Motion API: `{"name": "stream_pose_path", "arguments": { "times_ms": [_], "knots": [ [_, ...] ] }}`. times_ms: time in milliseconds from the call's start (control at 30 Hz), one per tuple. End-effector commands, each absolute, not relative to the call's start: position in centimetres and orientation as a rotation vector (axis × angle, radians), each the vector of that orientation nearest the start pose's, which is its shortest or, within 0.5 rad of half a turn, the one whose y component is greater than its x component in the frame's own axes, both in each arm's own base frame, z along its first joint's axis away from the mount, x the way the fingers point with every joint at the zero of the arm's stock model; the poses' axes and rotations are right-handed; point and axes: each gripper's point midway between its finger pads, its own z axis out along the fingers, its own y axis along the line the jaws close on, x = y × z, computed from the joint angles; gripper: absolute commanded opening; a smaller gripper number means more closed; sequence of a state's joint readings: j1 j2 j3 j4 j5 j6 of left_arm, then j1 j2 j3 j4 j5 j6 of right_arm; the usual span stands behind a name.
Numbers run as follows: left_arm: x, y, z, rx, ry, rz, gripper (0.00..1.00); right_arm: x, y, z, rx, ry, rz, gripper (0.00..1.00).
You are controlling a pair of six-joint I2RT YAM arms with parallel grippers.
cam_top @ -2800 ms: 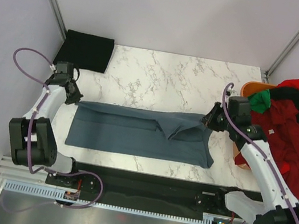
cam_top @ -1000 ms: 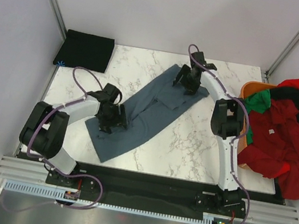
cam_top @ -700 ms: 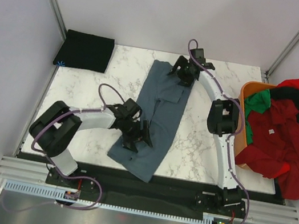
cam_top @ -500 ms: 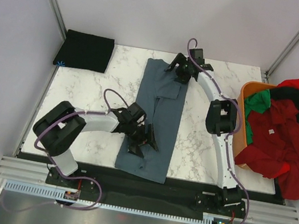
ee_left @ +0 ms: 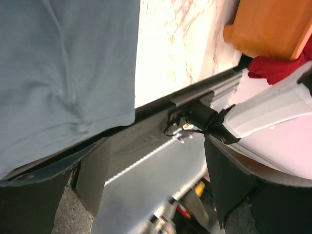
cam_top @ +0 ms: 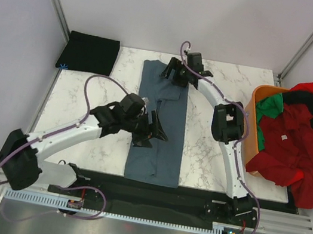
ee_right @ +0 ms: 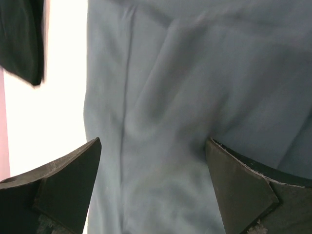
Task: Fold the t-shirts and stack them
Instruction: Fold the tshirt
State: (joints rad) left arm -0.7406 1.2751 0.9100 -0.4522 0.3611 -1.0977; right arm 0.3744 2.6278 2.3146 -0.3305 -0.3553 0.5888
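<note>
Grippers: we see our left gripper (cam_top: 152,131) spread wide with nothing between its fingers, hovering at the left edge of the grey shirt (cam_top: 159,154) about halfway along it. Our right gripper (cam_top: 172,71) is likewise released, at the shirt's far end.
Shirt position: it lies flat on the table (cam_top: 222,159) as a long narrow strip, running from the far side to the near edge.
Done so far: we judge the sides are folded in. A black folded cloth (cam_top: 90,53) sits at the far left corner, probably the start of the stack.
Left to do: fold this strip end to end, carry it to the stack, then work through the rest.
Basket: the orange basket (cam_top: 264,93) stands at the right edge, overflowing with unfolded clothes. There are red shirts (cam_top: 296,148), a green garment (cam_top: 272,105) and something dark behind them, and some of it spills over the right side.
Count remaining: we cannot tell how many garments are in the pile.
</note>
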Motion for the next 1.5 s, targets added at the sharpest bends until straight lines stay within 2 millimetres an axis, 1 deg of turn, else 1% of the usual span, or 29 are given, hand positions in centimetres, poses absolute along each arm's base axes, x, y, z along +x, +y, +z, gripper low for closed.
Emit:
{"name": "stream_pose_path", "arguments": {
  "times_ms": [0, 33, 67, 100, 133, 200, 233, 267, 300, 333, 367, 400, 433, 467, 500, 533, 567, 633, 667, 700, 767, 800, 867, 900, 1000, 1167, 1300, 1400, 1467],
  "knots": [
    [19.0, -25.5, 17.0, -0.222, 2.652, -0.867, 0.84, 57.2, 31.5, 13.5, -0.068, 2.233, 0.868, 0.95],
    [19.2, -24.8, 17.4, -0.220, 2.628, -0.831, 0.84, 56.7, 30.8, 17.5, -0.075, 2.173, 0.855, 0.95],
    [19.0, -24.3, 17.4, -0.191, 2.623, -0.804, 0.84, 56.4, 29.8, 18.7, -0.079, 2.156, 0.831, 0.95],
    [18.6, -23.5, 17.0, -0.197, 2.639, -0.766, 0.84, 55.4, 28.5, 17.8, -0.057, 2.191, 0.782, 0.95],
    [18.6, -22.8, 17.2, -0.199, 2.619, -0.744, 0.84, 54.1, 27.5, 21.6, -0.055, 2.143, 0.765, 0.95],
    [17.9, -21.9, 16.3, -0.207, 2.633, -0.710, 0.84, 51.9, 25.7, 22.8, -0.027, 2.149, 0.701, 0.95],
    [17.7, -21.5, 16.1, -0.215, 2.632, -0.700, 0.84, 48.8, 24.4, 22.9, -0.009, 2.181, 0.680, 0.95],
    [17.3, -21.1, 16.2, -0.227, 2.618, -0.711, 0.84, 46.9, 24.1, 22.6, 0.004, 2.208, 0.662, 0.95],
    [16.8, -20.5, 15.1, -0.240, 2.635, -0.689, 0.84, 43.8, 23.2, 18.9, 0.035, 2.310, 0.621, 0.94],
    [16.6, -20.2, 14.7, -0.257, 2.634, -0.682, 0.84, 41.2, 22.2, 20.5, 0.050, 2.293, 0.595, 0.93],
    [16.3, -19.9, 14.4, -0.262, 2.635, -0.680, 0.84, 39.0, 22.1, 19.9, 0.047, 2.317, 0.590, 0.92],
    [15.9, -19.5, 13.7, -0.264, 2.641, -0.672, 0.84, 36.2, 23.0, 19.3, 0.014, 2.340, 0.609, 0.91],
    [15.7, -19.3, 13.4, -0.258, 2.645, -0.667, 0.84, 32.3, 22.3, 18.0, 0.023, 2.354, 0.639, 0.91],
    [15.4, -19.2, 13.2, -0.246, 2.650, -0.668, 0.84, 30.1, 22.5, 17.4, 0.011, 2.355, 0.672, 0.90],
    [15.0, -18.8, 12.5, -0.242, 2.664, -0.658, 0.84, 27.4, 23.4, 16.6, -0.016, 2.369, 0.718, 0.90],
    [14.8, -18.7, 12.1, -0.240, 2.670, -0.654, 0.84, 24.3, 22.3, 15.1, 0.035, 2.395, 0.747, 0.90],
    [14.4, -18.4, 11.3, -0.241, 2.687, -0.639, 0.84, 22.3, 22.5, 14.4, 0.033, 2.415, 0.776, 0.90],
    [14.0, -18.4, 10.8, -0.243, 2.692, -0.662, 0.84, 19.0, 21.1, 12.0, 0.073, 2.468, 0.776, 0.87],
    [13.8, -18.5, 10.4, -0.247, 2.701, -0.667, 0.83, 18.3, 20.8, 11.5, 0.129, 2.472, 0.772, 0.85],
    [13.7, -18.5, 9.6, -0.247, 2.703, -0.680, 0.82, 16.5, 20.7, 9.8, 0.095, 2.511, 0.764, 0.83],
    [13.0, -18.5, 8.4, -0.268, 2.726, -0.698, 0.82, 14.5, 21.5, 9.2, 0.065, 2.519, 0.810, 0.81],
    [13.0, -18.6, 8.2, -0.276, 2.721, -0.712, 0.82, 13.9, 21.0, 7.8, 0.069, 2.541, 0.773, 0.77],
    [12.6, -18.5, 7.2, -0.291, 2.743, -0.709, 0.81, 12.8, 21.2, 6.8, 0.058, 2.567, 0.777, 0.74],
    [12.5, -18.6, 7.0, -0.291, 2.745, -0.714, 0.81, 12.3, 20.9, 5.8, 0.060, 2.587, 0.761, 0.71],
    [12.2, -18.4, 5.8, -0.290, 2.764, -0.706, 0.81, 11.5, 21.7, 4.8, 0.045, 2.587, 0.810, 0.67],
    [11.7, -18.5, 3.9, -0.290, 2.802, -0.702, 0.81, 10.6, 22.2, 2.7, 0.003, 2.639, 0.771, 0.56],
    [11.5, -18.6, 2.8, -0.309, 2.817, -0.705, 0.79, 10.3, 23.1, 2.3, -0.032, 2.646, 0.771, 0.46],
    [11.3, -19.0, 2.4, -0.314, 2.825, -0.742, 0.74, 10.2, 23.1, 1.9, -0.037, 2.652, 0.756, 0.37],
    [11.3, -19.0, 2.2, -0.312, 2.828, -0.740, 0.70, 10.2, 23.2, 2.0, -0.034, 2.646, 0.764, 0.34]
  ]
}}
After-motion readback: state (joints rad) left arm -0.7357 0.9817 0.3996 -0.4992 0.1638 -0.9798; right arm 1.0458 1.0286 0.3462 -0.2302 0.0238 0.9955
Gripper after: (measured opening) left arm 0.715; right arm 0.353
